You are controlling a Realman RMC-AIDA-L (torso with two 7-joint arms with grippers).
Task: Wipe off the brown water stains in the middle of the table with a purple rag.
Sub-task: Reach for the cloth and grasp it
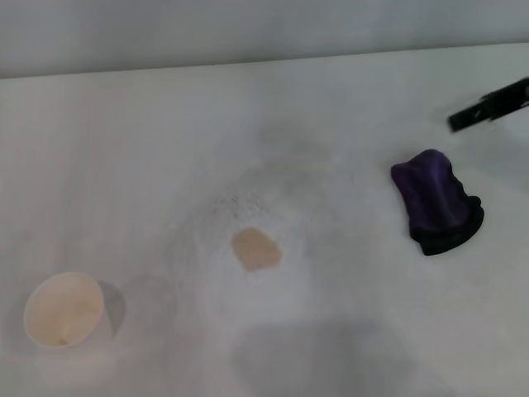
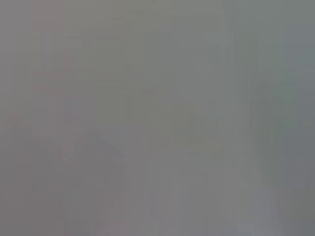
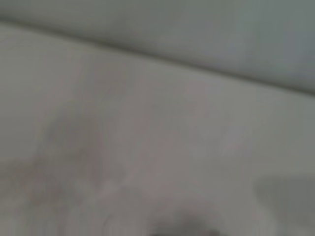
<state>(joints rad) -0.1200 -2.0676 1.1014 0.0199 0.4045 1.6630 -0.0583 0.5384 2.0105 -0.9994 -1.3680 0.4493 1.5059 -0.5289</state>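
The brown water stain (image 1: pixel 255 249) is a small tan blotch in the middle of the white table (image 1: pixel 165 149). The purple rag (image 1: pixel 436 201) lies in a wrinkled lump with a black edge to the right of the stain, with nothing touching it. My right gripper (image 1: pixel 488 105) shows as a dark tip at the far right edge, beyond the rag and apart from it. My left gripper is out of view. The right wrist view shows only bare tabletop (image 3: pixel 147 147) and the far edge. The left wrist view shows nothing I can make out.
A white paper cup (image 1: pixel 64 311) stands at the front left, mouth up, with a little tan liquid inside. Faint grey smudges (image 1: pixel 248 198) surround the stain. The table's far edge (image 1: pixel 264 59) runs along the back.
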